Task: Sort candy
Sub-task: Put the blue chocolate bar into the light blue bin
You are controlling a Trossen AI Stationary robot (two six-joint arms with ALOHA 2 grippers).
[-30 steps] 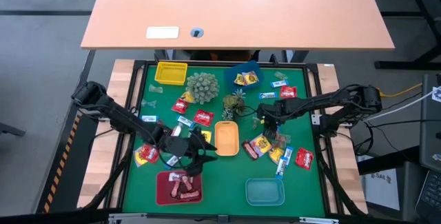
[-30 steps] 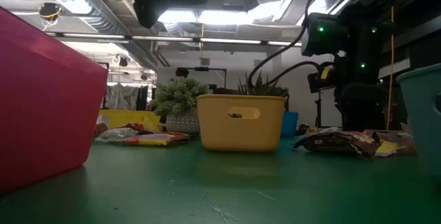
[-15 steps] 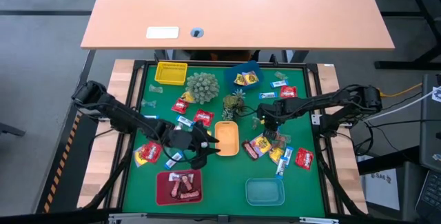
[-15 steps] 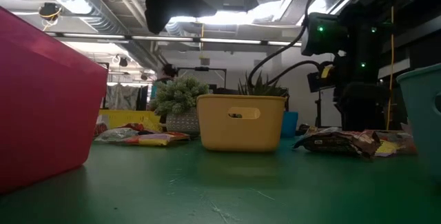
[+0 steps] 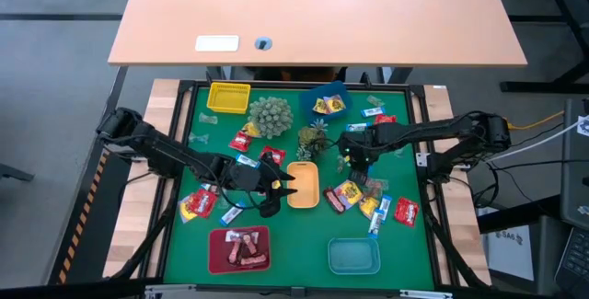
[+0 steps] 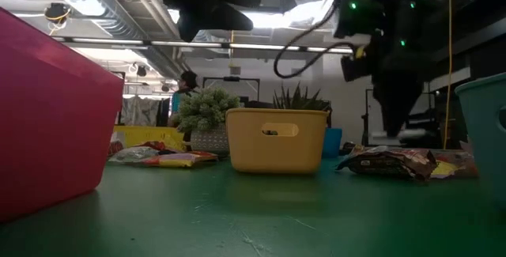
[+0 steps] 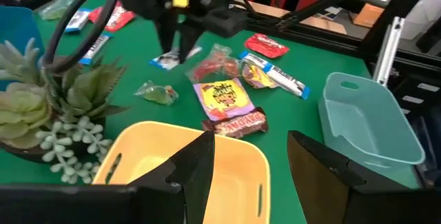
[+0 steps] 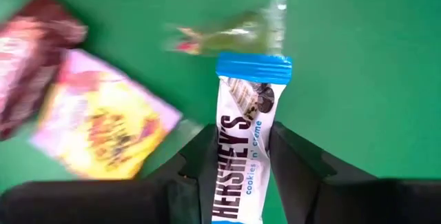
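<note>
Over green mat (image 8: 358, 58), blue-white candy (image 8: 241, 138) sits between right hand (image 8: 238, 162) fingers.

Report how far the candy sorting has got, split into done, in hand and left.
Done: brown-pink sweets lie in the red plastic tray, and yellow ones in the blue tray. In hand: the right hand grips a blue-white wrapped bar; the left hand, open and empty, hangs over the orange-yellow tray. Left: many loose sweets on the green mat; the teal tray looks empty.
</note>
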